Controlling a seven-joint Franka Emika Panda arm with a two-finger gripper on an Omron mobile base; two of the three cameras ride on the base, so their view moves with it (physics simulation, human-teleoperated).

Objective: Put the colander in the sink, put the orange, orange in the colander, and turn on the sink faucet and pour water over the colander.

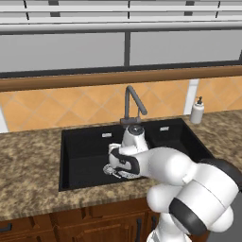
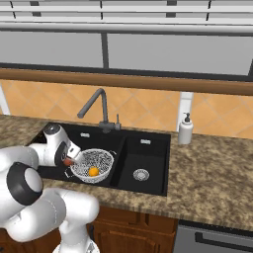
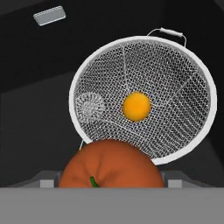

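Observation:
The white mesh colander sits in the large left basin of the black sink. In its bowl lies a yellower orange, seen in the right base view as well. My gripper hovers over the colander's near rim, shut on the reddish-orange orange. From the right base view, that gripper holds the fruit at the colander's left edge. The dark faucet stands behind the basins, its spout bent toward the left. In the left base view my arm hides most of the colander.
A white soap bottle stands on the speckled counter to the right of the sink. The smaller right basin has a silver drain. An orange tiled wall and a window ledge rise behind the faucet.

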